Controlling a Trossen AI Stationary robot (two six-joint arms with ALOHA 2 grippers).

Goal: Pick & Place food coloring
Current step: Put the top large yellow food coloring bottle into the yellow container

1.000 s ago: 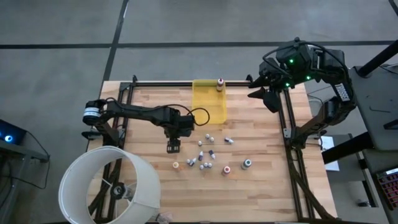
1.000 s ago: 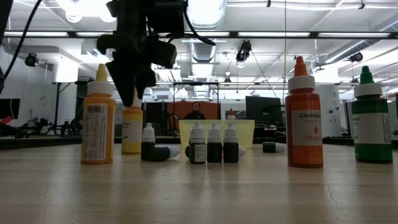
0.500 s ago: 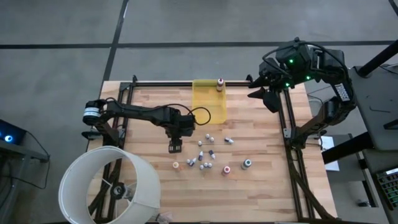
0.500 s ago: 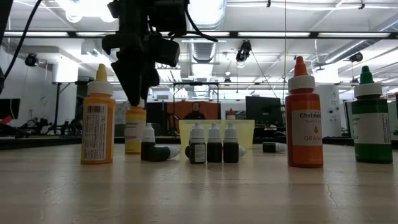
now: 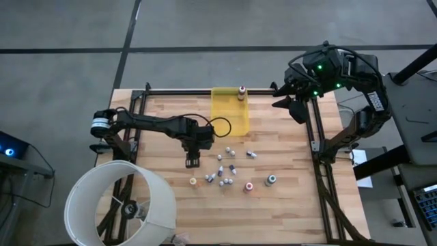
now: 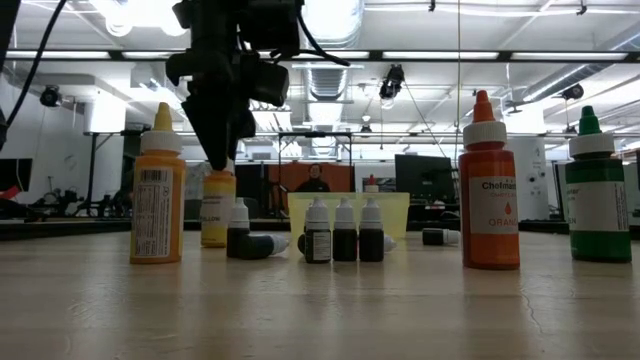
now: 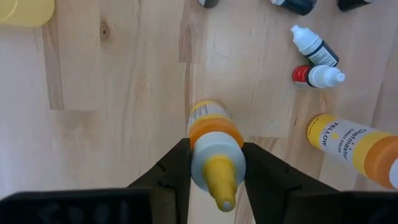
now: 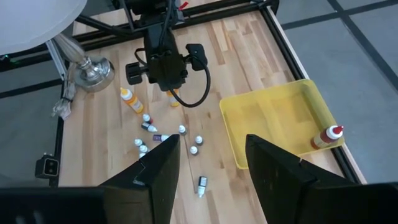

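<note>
Squeezing a small yellow bottle (image 7: 213, 140) between its two fingers, the left gripper (image 7: 214, 163) sits mid-table. The right gripper (image 8: 208, 165) waits over the far right corner, fingers apart.

Bright, even overhead light; ceiling lamps (image 6: 330, 18) glare in the low view, room behind soft.

Grey floor (image 5: 205, 27); lit ceiling (image 6: 420, 30); wooden table (image 5: 287, 198)
</note>
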